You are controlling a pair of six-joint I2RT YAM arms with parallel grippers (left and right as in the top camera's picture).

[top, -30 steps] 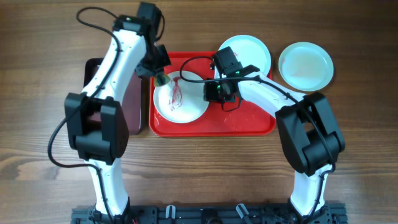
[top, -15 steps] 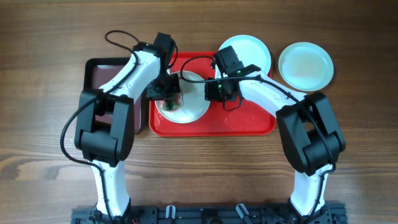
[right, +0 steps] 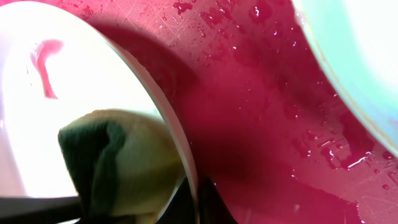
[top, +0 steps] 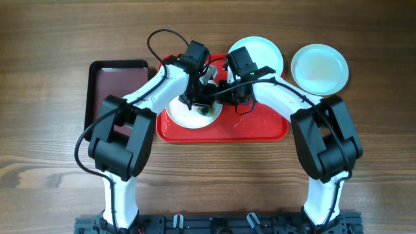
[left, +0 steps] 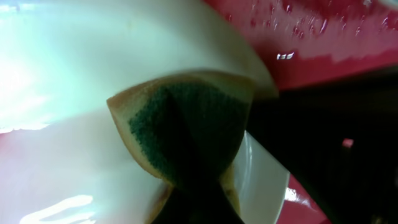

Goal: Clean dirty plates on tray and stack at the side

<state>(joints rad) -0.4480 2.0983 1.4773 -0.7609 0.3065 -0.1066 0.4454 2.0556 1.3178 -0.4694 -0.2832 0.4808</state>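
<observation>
The left gripper (top: 200, 99) is clenched on a folded sponge (left: 186, 130), pressing it onto the white plate (top: 187, 117) in the red tray's (top: 260, 127) 9 o'clock half, where a sauce streak (right: 43, 56) is not yet wiped. The right gripper (right: 189, 202) looks pinched on that plate's 3 o'clock rim, I'd say to stop it skating on the wet tray. One mint plate (top: 263, 52) overhangs the tray's 1 o'clock corner; a second mint plate (top: 319, 68) sits on the table (top: 364, 149) out past 2 o'clock.
</observation>
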